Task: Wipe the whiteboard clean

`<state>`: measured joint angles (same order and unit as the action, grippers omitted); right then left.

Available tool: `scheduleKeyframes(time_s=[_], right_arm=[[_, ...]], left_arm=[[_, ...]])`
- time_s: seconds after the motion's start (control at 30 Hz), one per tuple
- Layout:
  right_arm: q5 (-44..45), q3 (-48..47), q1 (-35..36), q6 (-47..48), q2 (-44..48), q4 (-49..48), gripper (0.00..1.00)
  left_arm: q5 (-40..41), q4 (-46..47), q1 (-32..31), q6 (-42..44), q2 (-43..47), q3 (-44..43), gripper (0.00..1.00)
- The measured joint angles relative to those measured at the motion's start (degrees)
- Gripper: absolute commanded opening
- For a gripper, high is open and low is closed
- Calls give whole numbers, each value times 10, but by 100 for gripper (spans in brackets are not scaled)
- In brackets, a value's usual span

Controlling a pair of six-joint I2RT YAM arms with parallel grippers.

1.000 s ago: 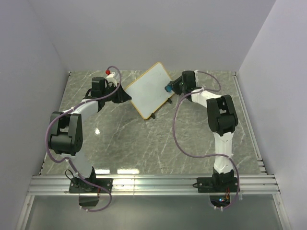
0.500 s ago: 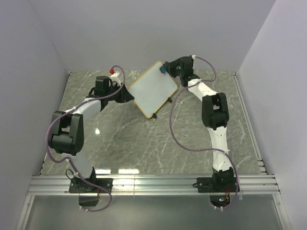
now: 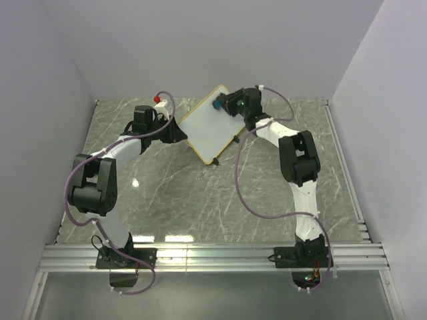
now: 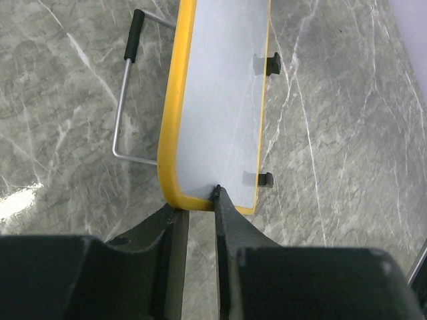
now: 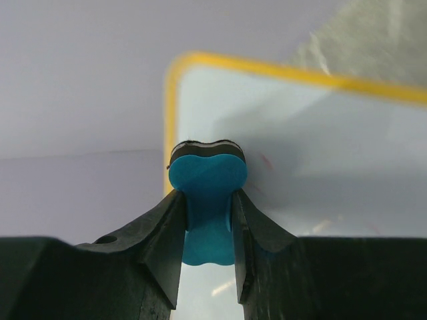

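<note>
the whiteboard [image 3: 208, 127], at the table's [image 3: 267, 193] far middle, was gripped by the left gripper [image 4: 197, 205]; the eraser [image 5: 207, 172], clamped in the right gripper [image 5: 207, 195], had been swept to its top corner: wiping judged underway.

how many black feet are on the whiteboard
2. Both sit along the right edge of the whiteboard in the left wrist view: the far foot higher up, the near foot by the corner the left tool grips. More may be hidden.

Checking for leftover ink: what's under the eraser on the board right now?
The eraser sits felt-first at a corner of the board, hiding whatever lies beneath it. Around it the surface looks white, with one faint red trace just right of the felt.
</note>
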<state>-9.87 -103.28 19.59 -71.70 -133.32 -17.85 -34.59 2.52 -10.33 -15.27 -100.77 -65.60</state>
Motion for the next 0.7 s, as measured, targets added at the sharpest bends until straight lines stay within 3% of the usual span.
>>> scheduleKeyframes(time_s=[0.13, 0.23, 0.5, 0.7], right_arm=[[12, 124, 1, 3, 62, -2, 0], [40, 154, -1, 17, 86, 56, 0], [97, 118, -2, 76, 93, 201, 0], [96, 20, -2, 92, 55, 241, 0]], left_arm=[[0, -1, -1, 4, 0, -1, 0], [0, 0, -1, 5, 0, -1, 0], [-1, 1, -3, 11, 0, -4, 0], [0, 1, -5, 13, 0, -5, 0]])
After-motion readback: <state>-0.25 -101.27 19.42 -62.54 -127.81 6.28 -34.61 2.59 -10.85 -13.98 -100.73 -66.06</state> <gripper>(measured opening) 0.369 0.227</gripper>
